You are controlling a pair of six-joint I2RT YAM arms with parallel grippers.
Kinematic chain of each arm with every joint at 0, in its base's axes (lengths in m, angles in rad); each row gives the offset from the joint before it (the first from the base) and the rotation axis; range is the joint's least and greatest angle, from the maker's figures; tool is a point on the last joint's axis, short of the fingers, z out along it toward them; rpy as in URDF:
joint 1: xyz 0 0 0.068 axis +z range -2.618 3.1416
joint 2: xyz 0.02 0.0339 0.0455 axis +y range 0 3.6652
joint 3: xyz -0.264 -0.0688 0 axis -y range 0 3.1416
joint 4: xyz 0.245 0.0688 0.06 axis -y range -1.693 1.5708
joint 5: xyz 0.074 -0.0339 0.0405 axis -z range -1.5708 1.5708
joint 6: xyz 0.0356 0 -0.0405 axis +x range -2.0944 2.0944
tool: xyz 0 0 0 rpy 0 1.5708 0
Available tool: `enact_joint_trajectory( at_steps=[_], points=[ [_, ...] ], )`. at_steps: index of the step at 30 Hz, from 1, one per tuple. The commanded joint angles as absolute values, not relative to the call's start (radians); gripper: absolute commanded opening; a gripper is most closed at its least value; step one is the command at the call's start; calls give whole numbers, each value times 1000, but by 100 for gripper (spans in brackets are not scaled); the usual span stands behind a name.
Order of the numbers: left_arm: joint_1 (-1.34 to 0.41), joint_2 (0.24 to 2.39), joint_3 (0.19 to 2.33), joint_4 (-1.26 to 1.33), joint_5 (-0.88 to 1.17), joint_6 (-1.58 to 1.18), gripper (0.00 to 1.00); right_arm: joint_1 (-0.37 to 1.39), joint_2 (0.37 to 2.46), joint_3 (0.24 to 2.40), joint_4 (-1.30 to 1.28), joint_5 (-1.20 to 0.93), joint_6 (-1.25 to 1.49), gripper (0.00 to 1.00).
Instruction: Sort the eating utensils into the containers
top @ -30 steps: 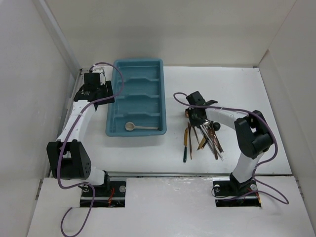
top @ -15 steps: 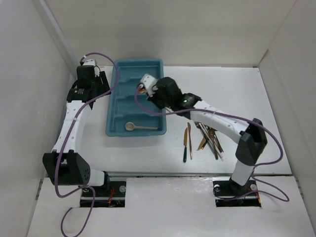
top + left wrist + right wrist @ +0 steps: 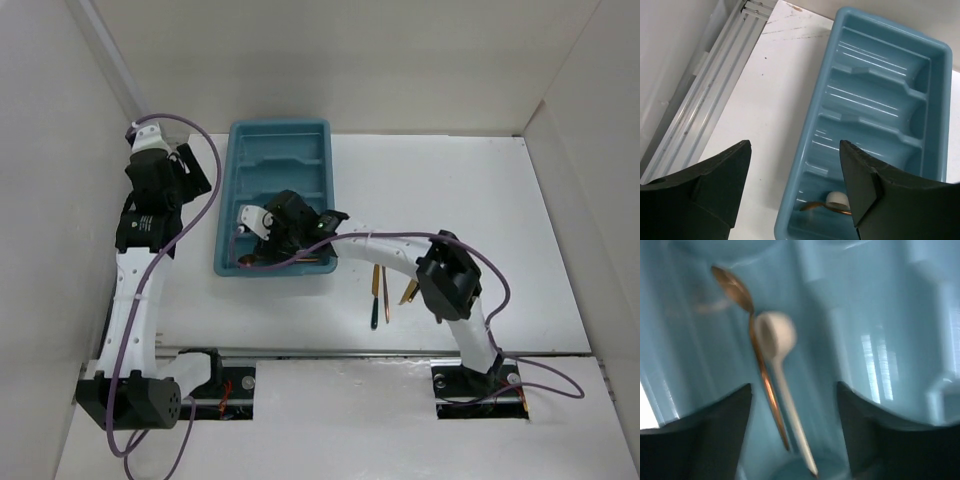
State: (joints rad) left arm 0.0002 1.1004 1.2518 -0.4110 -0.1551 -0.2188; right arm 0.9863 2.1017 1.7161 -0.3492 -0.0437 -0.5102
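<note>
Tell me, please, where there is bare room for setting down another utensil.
The tray has three bare far compartments. Its nearest one is crowded: a white spoon and a copper spoon lie together below the right claw. The table far right of the tray is bare; loose utensils crowd its near middle.

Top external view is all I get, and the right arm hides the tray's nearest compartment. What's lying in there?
Observer: Two spoons side by side, per the right wrist view: a white spoon and a copper spoon.
Operator: Are the fingers gripping either one?
Observer: No. The right fingers stand apart above them with nothing between.
Operator: And the left arm?
Observer: The left fingers are open and empty over the table, beside the tray.
</note>
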Motion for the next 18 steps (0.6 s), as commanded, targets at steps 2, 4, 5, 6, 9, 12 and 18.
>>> enact_joint_trajectory(
  at_steps=[2,4,5,6,9,12,18],
  points=[
    [5,1072,1204,-351,-157,-216,69,977,1955,1807,-371,40,-451,79],
    [5,1063,1183,-342,-129,-216,69,912,1864,1748,-418,70,-295,80],
    [5,1054,1154,-315,-115,-216,69,872,1776,1715,-449,61,-222,76],
    [5,1054,1134,-298,-104,-216,69,823,1732,1672,-481,61,-68,65],
    [5,1043,1071,-241,-94,-230,69,581,1616,1455,-668,52,128,11],
    [5,1054,1060,-230,-54,-239,69,378,1554,1251,-790,26,259,13],
    [5,1065,1039,-207,-40,-218,69,287,1382,1011,-761,77,350,28]
  ],
)
